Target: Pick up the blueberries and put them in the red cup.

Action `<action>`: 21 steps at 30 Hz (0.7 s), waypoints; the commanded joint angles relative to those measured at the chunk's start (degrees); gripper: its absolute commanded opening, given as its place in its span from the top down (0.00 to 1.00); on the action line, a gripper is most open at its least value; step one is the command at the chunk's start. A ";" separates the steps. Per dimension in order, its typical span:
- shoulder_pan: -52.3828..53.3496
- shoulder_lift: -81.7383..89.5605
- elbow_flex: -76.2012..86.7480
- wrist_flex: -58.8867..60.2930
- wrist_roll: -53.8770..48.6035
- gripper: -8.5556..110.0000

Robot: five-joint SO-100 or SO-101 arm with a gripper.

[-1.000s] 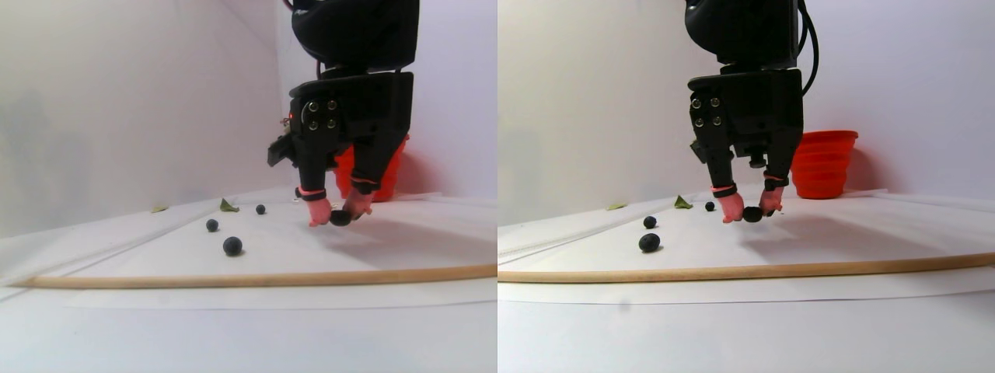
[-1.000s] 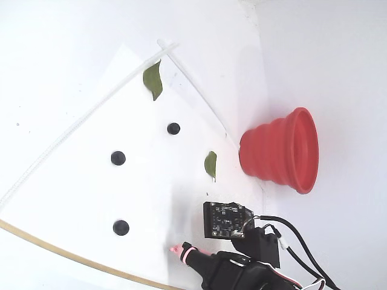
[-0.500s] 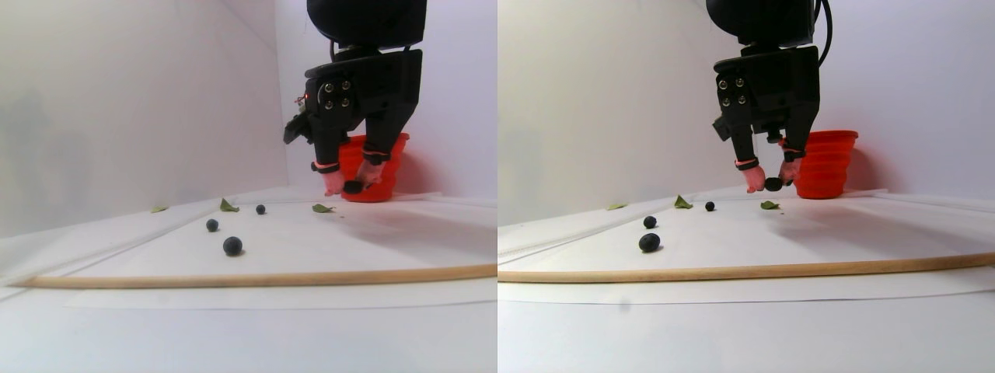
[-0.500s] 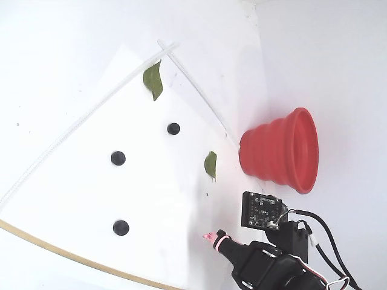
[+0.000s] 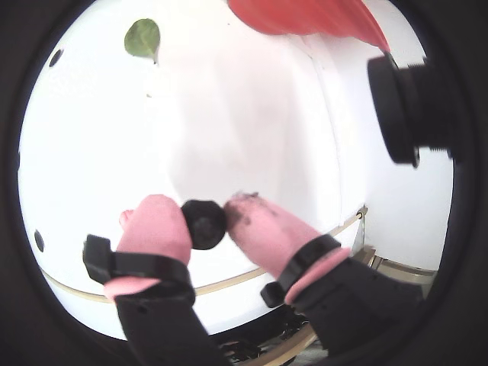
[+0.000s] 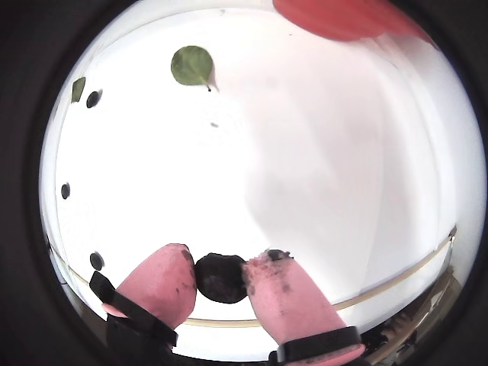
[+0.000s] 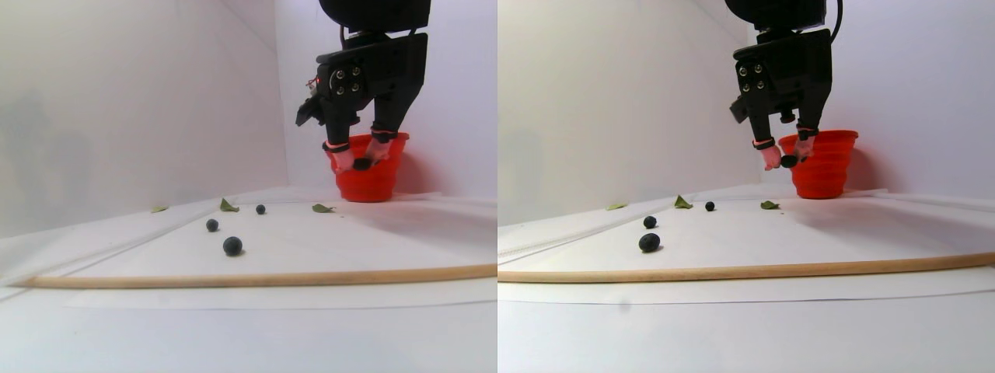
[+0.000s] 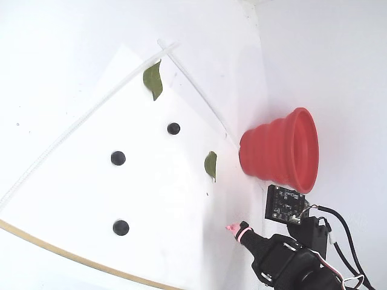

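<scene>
My gripper is shut on one blueberry, a dark ball pinched between the two pink fingertips. It hangs well above the table. In the stereo pair view the gripper shows in front of the red cup, below its rim. The fixed view shows the red cup upright near the wall, with one pink fingertip a short way from its base. Three more blueberries lie loose on the white sheet.
Two green leaves lie on the sheet, one close to the cup. A thin wooden rod runs across the front of the table. White walls close in behind and beside the cup.
The gripper has risen from the table with the blueberry held and moved back toward the red cup. The loose blueberries and leaves have stayed put.
</scene>
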 commanded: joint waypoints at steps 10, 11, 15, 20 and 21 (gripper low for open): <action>1.05 6.86 -10.11 0.00 1.05 0.82; 1.14 6.86 -10.28 0.00 1.05 0.82; 1.23 6.86 -11.60 -0.18 1.32 0.82; 1.14 6.86 -14.06 -0.26 1.76 0.82; 1.23 6.86 -14.59 -0.26 1.76 0.82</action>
